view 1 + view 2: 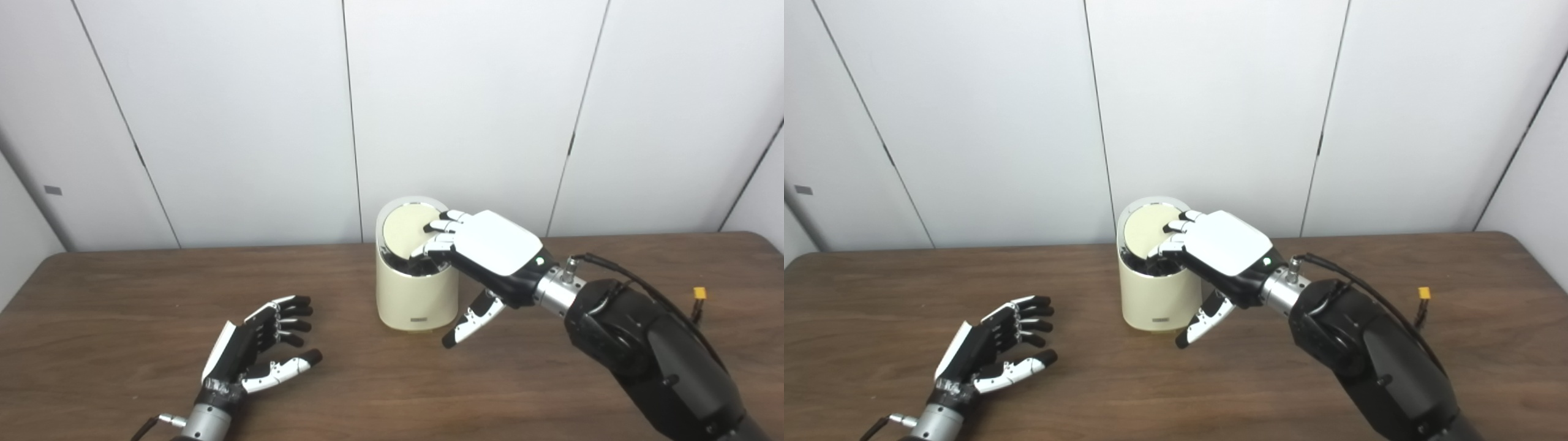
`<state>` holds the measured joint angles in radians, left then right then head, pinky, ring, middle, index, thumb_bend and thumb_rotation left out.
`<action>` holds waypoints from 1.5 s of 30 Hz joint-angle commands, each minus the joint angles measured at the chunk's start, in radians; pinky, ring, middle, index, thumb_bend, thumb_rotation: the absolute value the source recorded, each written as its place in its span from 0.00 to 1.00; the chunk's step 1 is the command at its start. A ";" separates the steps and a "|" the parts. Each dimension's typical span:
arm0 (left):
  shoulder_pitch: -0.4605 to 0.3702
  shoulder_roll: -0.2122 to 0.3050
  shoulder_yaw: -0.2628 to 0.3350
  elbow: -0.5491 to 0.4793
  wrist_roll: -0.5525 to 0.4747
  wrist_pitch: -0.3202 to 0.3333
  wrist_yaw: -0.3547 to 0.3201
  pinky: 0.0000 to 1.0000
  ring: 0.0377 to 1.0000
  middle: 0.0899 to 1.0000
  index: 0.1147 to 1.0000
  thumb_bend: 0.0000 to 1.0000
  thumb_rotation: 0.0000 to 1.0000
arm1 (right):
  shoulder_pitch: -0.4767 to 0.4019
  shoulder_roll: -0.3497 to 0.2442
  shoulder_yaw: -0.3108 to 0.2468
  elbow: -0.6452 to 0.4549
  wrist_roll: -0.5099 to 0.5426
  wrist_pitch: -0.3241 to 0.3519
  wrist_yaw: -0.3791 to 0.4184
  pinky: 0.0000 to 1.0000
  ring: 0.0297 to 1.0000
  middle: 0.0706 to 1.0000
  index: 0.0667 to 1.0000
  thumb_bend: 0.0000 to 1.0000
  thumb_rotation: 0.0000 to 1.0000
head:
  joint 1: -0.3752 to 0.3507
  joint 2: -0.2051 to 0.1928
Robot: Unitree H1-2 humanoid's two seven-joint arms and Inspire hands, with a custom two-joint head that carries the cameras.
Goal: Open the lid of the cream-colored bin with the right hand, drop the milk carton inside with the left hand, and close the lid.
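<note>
A: Where's the bin [416, 294] sitting?
B: Mid-table [551, 380], near the back edge, by the wall [245, 122]. Its lid [407, 229] is tilting back, with a dark gap showing at the front.
A: And the right hand [484, 251]?
B: Its fingers [447, 228] are lying on the lid, thumb hanging down beside the bin, gripping nothing.
A: The left hand [257, 349]?
B: Resting on the table, well apart, fingers spread and holding nothing.

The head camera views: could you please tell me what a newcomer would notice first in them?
The cream-colored bin stands mid-table near the wall, its lid tilted. The right hand reaches over it, fingers on the lid. The left hand rests open and empty on the brown table, front left; no milk carton shows.
</note>
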<state>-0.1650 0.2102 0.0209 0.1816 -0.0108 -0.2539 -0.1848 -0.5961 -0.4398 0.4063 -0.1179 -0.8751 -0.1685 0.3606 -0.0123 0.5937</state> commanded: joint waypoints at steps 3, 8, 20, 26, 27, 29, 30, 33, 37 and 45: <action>0.011 -0.003 -0.001 -0.008 -0.005 -0.001 0.010 0.60 0.68 0.73 0.77 0.75 0.21 | -0.002 -0.012 -0.002 -0.021 0.023 -0.010 0.042 0.93 0.89 0.72 0.72 0.90 0.48 | -0.002 0.001; 0.009 -0.001 -0.003 -0.003 0.000 -0.011 0.012 0.60 0.68 0.73 0.77 0.75 0.21 | 0.002 0.000 -0.045 -0.045 0.057 0.009 0.020 0.94 0.90 0.71 0.72 0.89 0.41 | -0.002 0.000; 0.005 -0.001 -0.004 -0.002 -0.008 -0.010 0.008 0.60 0.68 0.73 0.77 0.76 0.22 | 0.009 0.076 -0.242 -0.067 0.167 0.097 -0.076 0.83 0.91 0.80 0.84 0.81 0.50 | -0.005 0.000; 0.004 -0.001 -0.007 -0.007 -0.003 -0.003 0.009 0.60 0.68 0.73 0.77 0.74 0.20 | 0.045 0.100 -0.291 -0.061 0.246 0.126 -0.103 0.78 0.88 0.86 0.90 0.81 0.49 | -0.005 0.000; 0.004 -0.002 -0.007 -0.008 -0.009 0.000 0.006 0.60 0.68 0.73 0.77 0.74 0.20 | 0.056 0.106 -0.298 -0.059 0.254 0.134 -0.111 0.77 0.88 0.87 0.91 0.81 0.49 | -0.007 0.000; 0.002 -0.003 -0.007 -0.007 -0.012 0.000 0.005 0.60 0.68 0.73 0.77 0.74 0.19 | 0.078 0.116 -0.314 -0.051 0.289 0.151 -0.116 0.86 0.88 0.88 0.92 0.82 0.48 | -0.007 0.000; 0.002 -0.002 -0.006 -0.007 -0.015 0.000 0.003 0.59 0.68 0.73 0.77 0.74 0.18 | 0.093 0.126 -0.328 -0.045 0.334 0.167 -0.108 0.90 0.90 0.89 0.93 0.82 0.48 | -0.007 0.000; 0.000 -0.001 -0.004 -0.008 -0.019 0.001 0.002 0.60 0.68 0.73 0.77 0.74 0.17 | 0.139 0.140 -0.351 -0.022 0.426 0.196 -0.097 0.80 0.92 0.92 0.94 0.82 0.43 | -0.006 -0.003; 0.000 -0.002 0.003 -0.010 -0.047 0.005 -0.005 0.58 0.68 0.75 0.77 0.74 0.15 | 0.204 0.162 -0.379 -0.009 0.514 0.209 -0.114 0.76 0.86 0.90 0.93 0.83 0.41 | -0.005 -0.008; -0.005 0.005 0.004 -0.014 -0.040 -0.039 -0.012 0.57 0.68 0.76 0.76 0.70 0.08 | 0.289 0.201 -0.393 0.019 0.607 0.134 -0.172 0.70 0.82 0.86 0.89 0.79 0.29 | -0.010 -0.010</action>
<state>-0.1630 0.2096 0.0226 0.1767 -0.0478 -0.2552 -0.2002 -0.2808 -0.2346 0.0207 -0.0855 -0.2902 0.0169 0.2170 -0.0215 0.5829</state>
